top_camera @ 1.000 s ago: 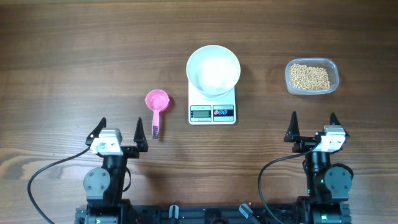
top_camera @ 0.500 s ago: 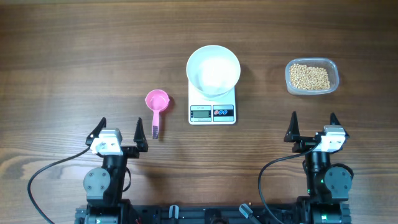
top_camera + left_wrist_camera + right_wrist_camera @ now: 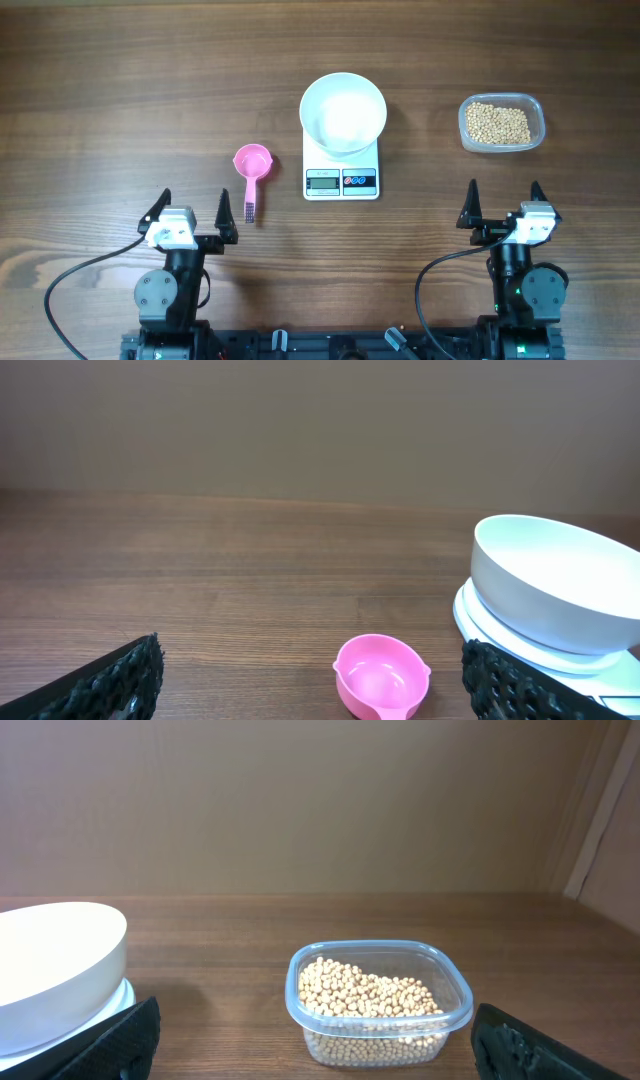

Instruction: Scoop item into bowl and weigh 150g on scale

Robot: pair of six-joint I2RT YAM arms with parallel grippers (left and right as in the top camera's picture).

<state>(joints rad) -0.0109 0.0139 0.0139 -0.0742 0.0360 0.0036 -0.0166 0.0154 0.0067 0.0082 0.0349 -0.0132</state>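
Wooden table [image 3: 100, 80]: round white bowl [image 3: 343, 112] on small white square scale [image 3: 341, 182], tan beans [image 3: 498, 124] in clear plastic tub [image 3: 502, 97] to its right. Left end effector [image 3: 194, 200] and right end effector [image 3: 503, 195] gape empty — beans may roll off a tilted pink scoop [image 3: 251, 165].

A counter [image 3: 120, 80] of dark brown wood is seen, its grain running from left to right. Three things are set directly on it in a loose row. A small white scale [image 3: 341, 180] is placed near the middle, its display and buttons turned toward the near edge. A pink scoop [image 3: 252, 163] is laid to the left of it, handle toward the near edge. A clear plastic tub [image 3: 501, 124] is set well to the right, apart from the scale.
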